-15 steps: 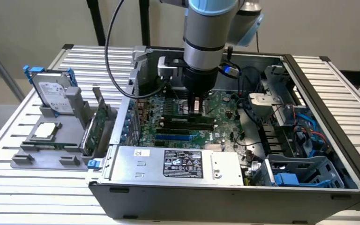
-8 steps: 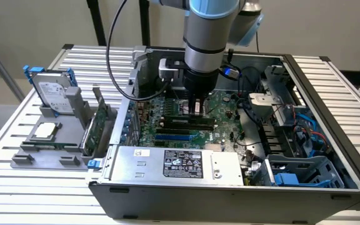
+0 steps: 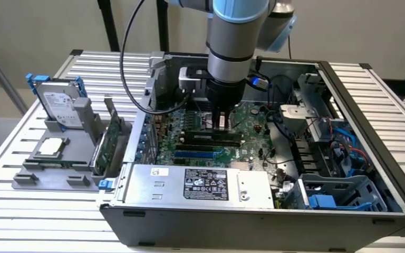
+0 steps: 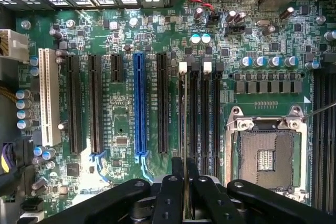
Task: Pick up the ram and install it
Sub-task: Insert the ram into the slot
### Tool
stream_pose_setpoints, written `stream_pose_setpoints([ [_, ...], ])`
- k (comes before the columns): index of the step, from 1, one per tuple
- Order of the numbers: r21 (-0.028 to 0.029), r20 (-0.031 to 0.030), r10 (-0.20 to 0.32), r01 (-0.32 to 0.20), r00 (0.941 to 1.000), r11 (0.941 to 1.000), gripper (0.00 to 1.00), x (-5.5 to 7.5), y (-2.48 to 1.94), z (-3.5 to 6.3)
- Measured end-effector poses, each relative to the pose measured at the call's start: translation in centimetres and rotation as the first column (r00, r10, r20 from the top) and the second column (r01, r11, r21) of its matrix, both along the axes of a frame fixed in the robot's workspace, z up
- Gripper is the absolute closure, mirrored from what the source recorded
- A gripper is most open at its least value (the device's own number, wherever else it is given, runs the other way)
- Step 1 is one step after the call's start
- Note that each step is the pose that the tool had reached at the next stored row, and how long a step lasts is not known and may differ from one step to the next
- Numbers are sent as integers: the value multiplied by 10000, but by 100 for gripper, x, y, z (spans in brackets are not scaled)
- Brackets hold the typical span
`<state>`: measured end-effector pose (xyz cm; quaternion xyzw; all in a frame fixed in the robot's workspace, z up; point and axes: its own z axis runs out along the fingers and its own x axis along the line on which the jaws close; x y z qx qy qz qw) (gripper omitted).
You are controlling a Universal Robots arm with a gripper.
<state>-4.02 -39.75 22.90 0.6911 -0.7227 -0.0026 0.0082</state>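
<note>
In the wrist view the ram (image 4: 185,129) shows edge-on as a thin line running out from between my gripper's (image 4: 185,195) black fingers. It lies along the leftmost of the black memory slots (image 4: 202,119), with its far end at a white latch (image 4: 182,67); I cannot tell whether it touches the slot. In the exterior view my gripper (image 3: 221,122) reaches straight down into the open computer case (image 3: 259,224), just above the green motherboard (image 3: 248,124), shut on the ram.
A blue expansion slot (image 4: 139,103), black slots and a white slot (image 4: 48,98) lie beside the memory slots, and an open CPU socket (image 4: 265,158) on the other side. Outside the case, a grey holder (image 3: 55,171) carries a hard drive (image 3: 58,105) and a green expansion card (image 3: 107,142). The power supply (image 3: 202,184) sits at the case front.
</note>
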Motion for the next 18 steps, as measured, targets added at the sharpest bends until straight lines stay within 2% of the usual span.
stream_pose_setpoints([
  [12, -20, 4, 57, -57, 10000, 10000, 100, -9, 7, -16],
  [18, -21, 31, 76, -76, 10000, 10000, 100, -10, 17, -31],
])
